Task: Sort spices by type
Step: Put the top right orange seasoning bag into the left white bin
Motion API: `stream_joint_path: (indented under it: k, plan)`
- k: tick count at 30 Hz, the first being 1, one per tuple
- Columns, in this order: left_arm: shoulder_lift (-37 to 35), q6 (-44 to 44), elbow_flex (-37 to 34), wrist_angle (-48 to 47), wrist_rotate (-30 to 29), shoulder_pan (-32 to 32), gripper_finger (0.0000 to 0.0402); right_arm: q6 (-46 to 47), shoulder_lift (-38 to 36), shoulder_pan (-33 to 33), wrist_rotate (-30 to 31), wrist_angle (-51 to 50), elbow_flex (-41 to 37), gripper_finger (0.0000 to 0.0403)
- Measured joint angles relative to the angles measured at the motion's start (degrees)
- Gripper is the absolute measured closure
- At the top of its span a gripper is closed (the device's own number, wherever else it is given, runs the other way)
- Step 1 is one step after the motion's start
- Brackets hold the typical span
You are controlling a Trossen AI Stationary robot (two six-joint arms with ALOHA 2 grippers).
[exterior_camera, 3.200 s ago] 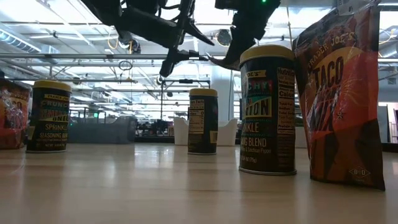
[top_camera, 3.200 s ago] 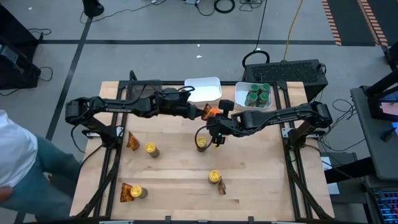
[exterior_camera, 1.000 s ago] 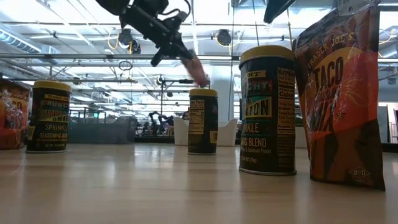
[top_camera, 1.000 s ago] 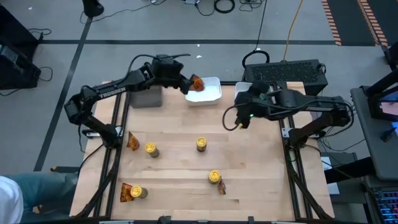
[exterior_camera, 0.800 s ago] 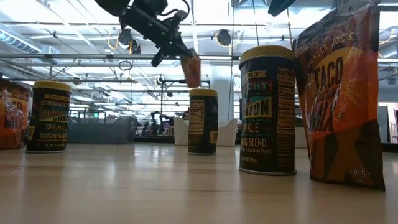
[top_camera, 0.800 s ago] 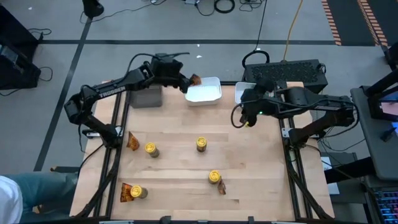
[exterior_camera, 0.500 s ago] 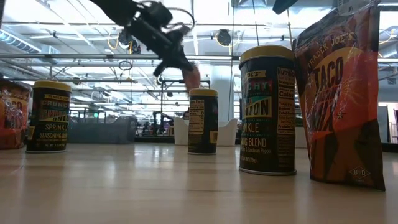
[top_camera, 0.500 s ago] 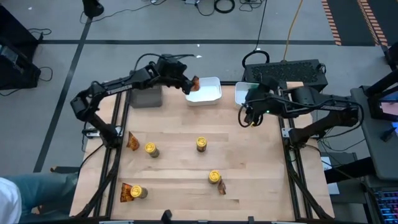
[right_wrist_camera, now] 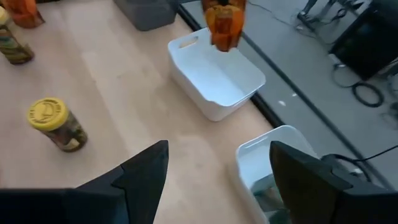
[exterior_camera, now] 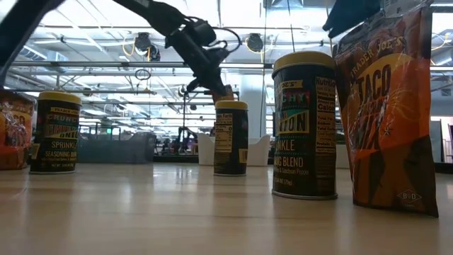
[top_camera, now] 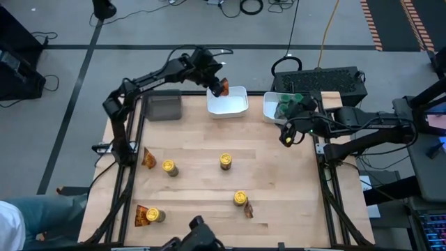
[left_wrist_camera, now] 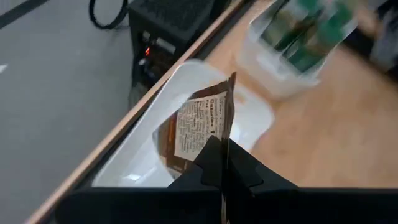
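Packet: clamped in left claw — above white tray
Right claw: fingers apart — near green-jar tray

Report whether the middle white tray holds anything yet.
Empty: the white tray shows bare floor; the left gripper holds the foil packet above its rim.

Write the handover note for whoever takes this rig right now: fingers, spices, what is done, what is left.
Left gripper: fingers shut on a foil packet, held over the far-left corner of the middle white tray.
Right gripper: fingers open, empty, beside the right white tray.
Done: green-lidded jars sit in the right white tray.
Left: drop the held packet; four yellow-lidded jars and three packets lie loose on the table. The grey tray looks empty.
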Motion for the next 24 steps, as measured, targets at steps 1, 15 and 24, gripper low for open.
stream_joint_path:
  k: [1,15,24]
  plan:
    - [1.10,1.50,1.21,-1.60,-0.64,0.07,0.0401,0.35,-0.41,0.02,-0.29,0.76,-0.79,0.0140]
    - [9.11,15.40,8.64,-9.33,-4.53,0.56,0.0402,-1.67,-0.61,0.02,-0.43,6.71,-2.43,0.0140]
    - [9.43,29.49,8.62,-10.53,-8.93,0.56,0.0402,-1.19,-0.61,0.02,-0.41,6.89,-2.43,0.0140]
